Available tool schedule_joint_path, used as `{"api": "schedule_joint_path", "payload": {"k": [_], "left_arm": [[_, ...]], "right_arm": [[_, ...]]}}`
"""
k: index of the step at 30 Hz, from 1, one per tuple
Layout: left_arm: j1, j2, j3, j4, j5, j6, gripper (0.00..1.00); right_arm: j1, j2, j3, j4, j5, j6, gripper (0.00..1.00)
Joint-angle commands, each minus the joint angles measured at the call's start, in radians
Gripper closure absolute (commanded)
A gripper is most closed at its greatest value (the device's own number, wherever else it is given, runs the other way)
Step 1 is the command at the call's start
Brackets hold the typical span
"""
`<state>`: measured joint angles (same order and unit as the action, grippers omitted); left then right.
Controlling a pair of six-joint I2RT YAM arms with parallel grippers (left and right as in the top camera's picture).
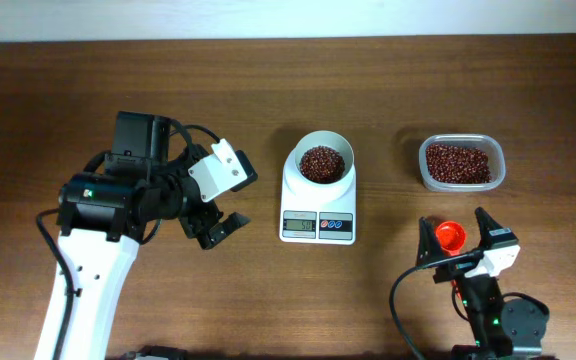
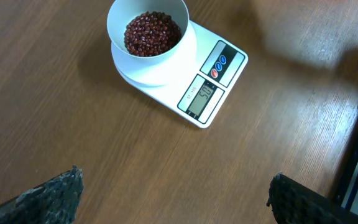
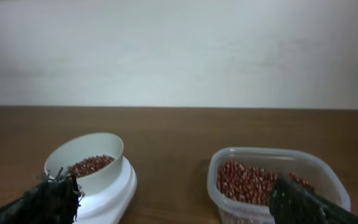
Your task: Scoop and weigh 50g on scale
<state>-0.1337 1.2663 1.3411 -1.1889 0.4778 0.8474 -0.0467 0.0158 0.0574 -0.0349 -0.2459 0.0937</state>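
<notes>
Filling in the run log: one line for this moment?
left gripper: open, empty | right gripper: open, above scoop | bowl: beans, on scale | display: apparently 50 | tub: right of scale

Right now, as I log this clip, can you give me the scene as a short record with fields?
scale: centre of table, display appears to read 50
white bowl: on scale, holds red beans
clear tub: right of scale, more beans inside
left gripper: open, empty, left of scale
right gripper: open, near tub
orange scoop: on table, below right gripper
</notes>
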Motion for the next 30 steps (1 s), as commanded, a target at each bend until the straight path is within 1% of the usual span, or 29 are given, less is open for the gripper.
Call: {"api": "schedule_joint_path", "payload": {"k": [1, 6, 8, 12, 14, 18, 30], "left_arm": [[-0.001, -0.003, 0.003, -0.001, 0.003, -0.006, 0.01], [-0.001, -0.003, 0.003, -0.001, 0.003, -0.006, 0.01], [-0.001, -0.003, 0.003, -0.001, 0.003, -0.006, 0.01], [-0.001, -0.003, 0.003, -0.001, 0.003, -0.006, 0.01], [-0.001, -0.003, 0.003, -0.001, 0.003, -0.006, 0.01], [-0.001, -0.003, 0.003, -0.001, 0.003, -0.006, 0.01], [-0.001, -0.003, 0.003, -0.001, 0.003, -0.006, 0.01]], "right_arm": [[0.008, -0.013, -0.029, 0.027, 0.023, -0.008, 0.01], [0.008, -0.013, -0.052, 0.043, 0.059, -0.008, 0.01], [0.008, -0.013, -0.052, 0.038, 0.101, -0.009, 0.01], [0.007, -0.013, -0.052, -0.032, 0.105, -0.009, 0.01], [0.006, -0.013, -0.052, -0.034, 0.127, -0.013, 0.01], [0.006, -0.013, -0.052, -0.037, 0.127, -0.106, 0.01], [0.006, -0.013, -0.052, -0.040, 0.145, -0.109, 0.01]]}}
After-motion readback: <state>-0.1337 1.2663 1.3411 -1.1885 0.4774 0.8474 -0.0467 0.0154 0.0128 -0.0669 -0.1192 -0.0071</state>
